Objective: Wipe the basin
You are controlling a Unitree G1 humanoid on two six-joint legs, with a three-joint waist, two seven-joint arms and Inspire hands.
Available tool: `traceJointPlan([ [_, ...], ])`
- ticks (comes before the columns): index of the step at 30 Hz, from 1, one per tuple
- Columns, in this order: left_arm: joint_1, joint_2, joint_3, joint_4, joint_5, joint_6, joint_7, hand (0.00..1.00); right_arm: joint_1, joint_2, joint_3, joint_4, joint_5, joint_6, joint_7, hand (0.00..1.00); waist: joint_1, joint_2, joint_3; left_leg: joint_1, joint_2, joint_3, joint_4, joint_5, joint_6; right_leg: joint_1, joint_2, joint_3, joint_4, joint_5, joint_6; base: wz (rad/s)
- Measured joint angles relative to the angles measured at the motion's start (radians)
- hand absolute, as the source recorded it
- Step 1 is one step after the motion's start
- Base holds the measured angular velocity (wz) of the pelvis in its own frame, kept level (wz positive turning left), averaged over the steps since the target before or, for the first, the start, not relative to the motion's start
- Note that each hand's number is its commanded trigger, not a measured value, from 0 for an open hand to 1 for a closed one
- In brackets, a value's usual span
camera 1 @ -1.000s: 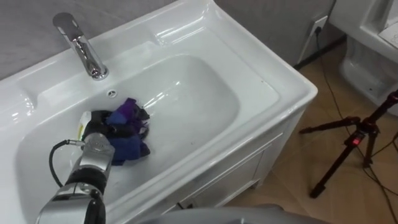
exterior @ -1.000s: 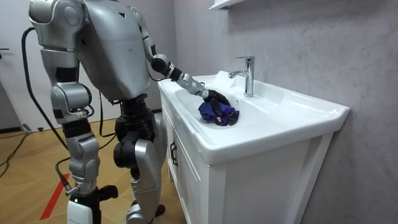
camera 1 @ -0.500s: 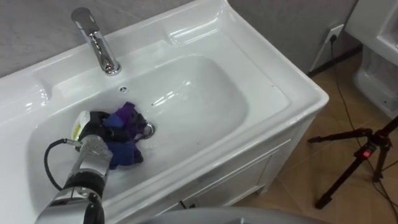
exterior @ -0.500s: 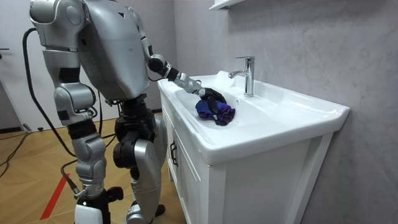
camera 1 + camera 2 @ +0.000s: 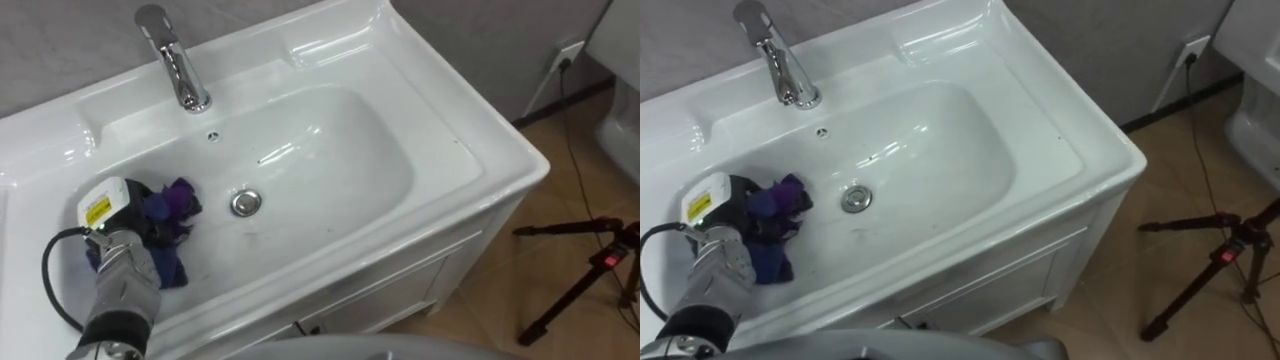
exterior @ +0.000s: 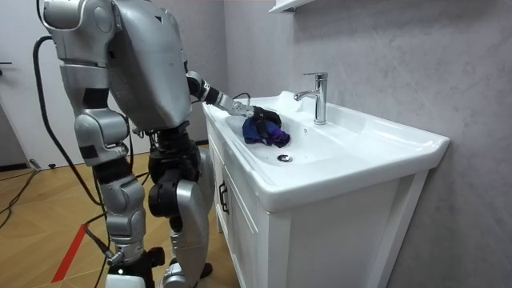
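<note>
The white basin (image 5: 345,140) lies below me, with its metal drain (image 5: 246,202) uncovered at the bottom. A crumpled purple and blue cloth (image 5: 168,212) rests against the bowl's left slope. My left hand (image 5: 118,218), black with a white tag on its back, comes in from the lower left and is curled into the cloth. In the room view this hand (image 6: 254,116) presses the cloth (image 6: 268,132) at the bowl's far end, while I stand at the cabinet's side. My right hand (image 6: 132,260) hangs low by my leg.
A chrome faucet (image 5: 175,60) stands behind the bowl. The counter's front edge (image 5: 400,250) drops to a white cabinet (image 6: 320,240). A black tripod (image 5: 590,270) with cables stands on the wooden floor to the right.
My left hand has dragged the cloth from over the drain to the bowl's left side, uncovering the drain. The eye view has also shifted.
</note>
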Motion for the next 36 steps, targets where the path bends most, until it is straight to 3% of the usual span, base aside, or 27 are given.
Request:
traceJointPlan([
  [7, 0.054, 0.013, 0.0, -0.101, 0.036, 0.001, -0.004, 1.0, 0.004, -0.02, -0.036, -0.002, -0.002, 0.002, -0.001, 0.0, 0.029, 0.008, -0.0014, -0.011, 0.0, -0.029, 0.001, 0.002, -0.002, -0.005, 0.001, -0.009, -0.003, -0.004, -0.006, 0.04],
  [17, 0.04, 0.013, -0.013, -0.093, 0.033, 0.004, 0.004, 1.0, -0.007, -0.024, -0.033, -0.013, 0.01, -0.011, -0.011, 0.0, 0.037, 0.006, 0.0001, -0.022, 0.001, -0.041, 0.0, 0.002, -0.003, -0.014, 0.0, -0.018, -0.003, -0.006, -0.007, 0.02],
  [22, 0.017, 0.014, -0.044, -0.04, 0.031, 0.014, 0.041, 1.0, -0.012, -0.024, -0.031, 0.003, 0.023, -0.033, -0.024, 0.0, 0.024, 0.002, 0.0031, -0.02, 0.0, -0.051, 0.001, 0.002, -0.003, -0.01, 0.0, -0.025, -0.003, -0.01, -0.007, 0.07],
  [24, 0.006, 0.018, -0.073, -0.033, 0.031, 0.036, 0.055, 1.0, -0.004, -0.025, 0.008, 0.008, 0.054, -0.043, -0.031, 0.0, 0.018, -0.006, 0.0085, -0.012, 0.0, -0.053, 0.001, 0.003, -0.003, -0.004, 0.0, -0.024, -0.002, -0.014, -0.007, 0.0],
  [29, 0.017, 0.024, -0.096, -0.029, 0.033, 0.046, 0.09, 1.0, 0.019, -0.012, 0.034, 0.008, 0.062, -0.049, -0.027, 0.0, -0.007, -0.021, 0.0131, -0.008, -0.001, -0.054, 0.0, 0.003, -0.004, 0.003, -0.001, -0.024, -0.001, -0.02, -0.007, 0.02],
  [32, 0.013, 0.005, -0.101, -0.009, 0.032, 0.053, 0.108, 1.0, 0.034, -0.003, 0.042, 0.007, 0.081, -0.05, -0.018, 0.0, -0.02, -0.027, 0.0127, -0.005, -0.001, -0.051, 0.0, 0.003, -0.004, 0.003, -0.001, -0.024, 0.001, -0.02, -0.007, -0.01],
  [36, -0.019, -0.011, -0.151, 0.029, 0.031, 0.07, 0.142, 1.0, 0.052, 0.021, 0.047, 0.001, 0.096, -0.05, -0.019, 0.0, -0.041, -0.045, 0.0197, -0.006, -0.001, -0.048, -0.001, 0.003, -0.004, 0.001, -0.001, -0.021, 0.001, -0.021, -0.007, 0.0],
])
